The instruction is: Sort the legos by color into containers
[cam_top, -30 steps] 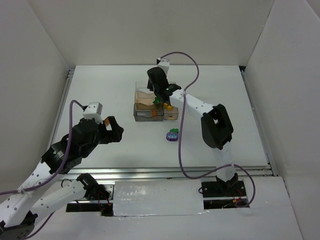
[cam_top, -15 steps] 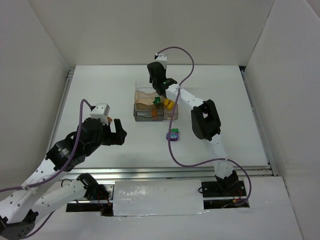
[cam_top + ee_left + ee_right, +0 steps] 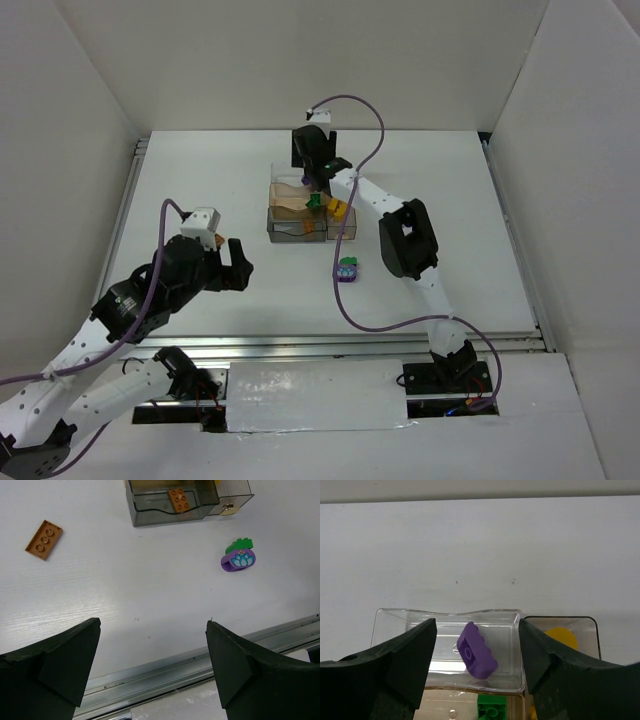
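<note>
My right gripper (image 3: pixel 312 165) hangs open over the far side of the containers (image 3: pixel 296 228). In the right wrist view its jaws (image 3: pixel 477 624) stand wide apart over a clear bin (image 3: pixel 395 630), where a purple brick (image 3: pixel 477 651) lies tilted, touching neither finger. A green brick (image 3: pixel 490 709) lies in the tan bin in front, and a yellow piece (image 3: pixel 561 636) in the bin to the right. My left gripper (image 3: pixel 152 630) is open and empty above the table's near part. In its view an orange-brown flat brick (image 3: pixel 44 539) and the rounded purple piece with green top (image 3: pixel 238 559) lie on the table.
A grey bin (image 3: pixel 150 517) holds an orange brick (image 3: pixel 178 499). The rounded purple piece (image 3: pixel 347 270) lies between the bins and the right arm's elbow (image 3: pixel 405 240). A metal rail (image 3: pixel 200 665) runs along the near table edge. White walls enclose the table.
My right gripper has lowered and opened over the far clear bin, and the purple brick now lies in that bin. My left arm has shifted a little right.
</note>
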`<state>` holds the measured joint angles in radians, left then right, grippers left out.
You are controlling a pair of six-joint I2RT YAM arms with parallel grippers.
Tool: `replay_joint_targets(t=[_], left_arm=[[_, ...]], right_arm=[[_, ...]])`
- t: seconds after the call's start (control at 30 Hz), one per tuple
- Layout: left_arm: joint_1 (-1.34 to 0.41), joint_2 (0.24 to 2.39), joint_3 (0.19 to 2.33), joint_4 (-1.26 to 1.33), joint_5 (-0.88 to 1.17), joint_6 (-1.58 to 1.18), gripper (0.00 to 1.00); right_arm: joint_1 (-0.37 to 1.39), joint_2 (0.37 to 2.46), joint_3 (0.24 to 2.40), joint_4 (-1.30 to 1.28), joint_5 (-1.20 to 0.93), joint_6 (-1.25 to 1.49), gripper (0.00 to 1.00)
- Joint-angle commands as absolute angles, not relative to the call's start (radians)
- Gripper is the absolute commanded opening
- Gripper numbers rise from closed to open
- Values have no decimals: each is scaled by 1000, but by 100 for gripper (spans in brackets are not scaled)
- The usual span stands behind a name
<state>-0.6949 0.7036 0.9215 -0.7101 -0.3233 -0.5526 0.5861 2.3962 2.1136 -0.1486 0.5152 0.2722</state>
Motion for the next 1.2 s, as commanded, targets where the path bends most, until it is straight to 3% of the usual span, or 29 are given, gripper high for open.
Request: replay_joint_targets(t=[0.0,0.17,0.4,0.43,0.63,0.83,0.9,1.17], left_arm=[[-686,700,922,-680,-314,-537,99],[-681,696,922,-687,-334,-545,100],[-655,745,928,-684,-315,-545,99],[-650,756,931,-684,-305,-540,100],[-643,840,945,-655,-261,-592,99],[-830,1184,1060,-571,-325,-715,100],[-851,1378,1104,-491,-269,-722,99],[-943,1825,1434,-468,-331,-706,100]], right_arm=[[584,2356,2100,-111,505,265,74],[588,2237,2053,-135,515,319,77],[609,1745,1604,-230,464,491,82],[609,1647,1565,-318,454,512,99],[612,1224,1105,-417,382,630,100],[611,907,1037,-621,459,701,100],[611,843,1074,-690,445,703,100],[609,660,1101,-814,459,701,100]])
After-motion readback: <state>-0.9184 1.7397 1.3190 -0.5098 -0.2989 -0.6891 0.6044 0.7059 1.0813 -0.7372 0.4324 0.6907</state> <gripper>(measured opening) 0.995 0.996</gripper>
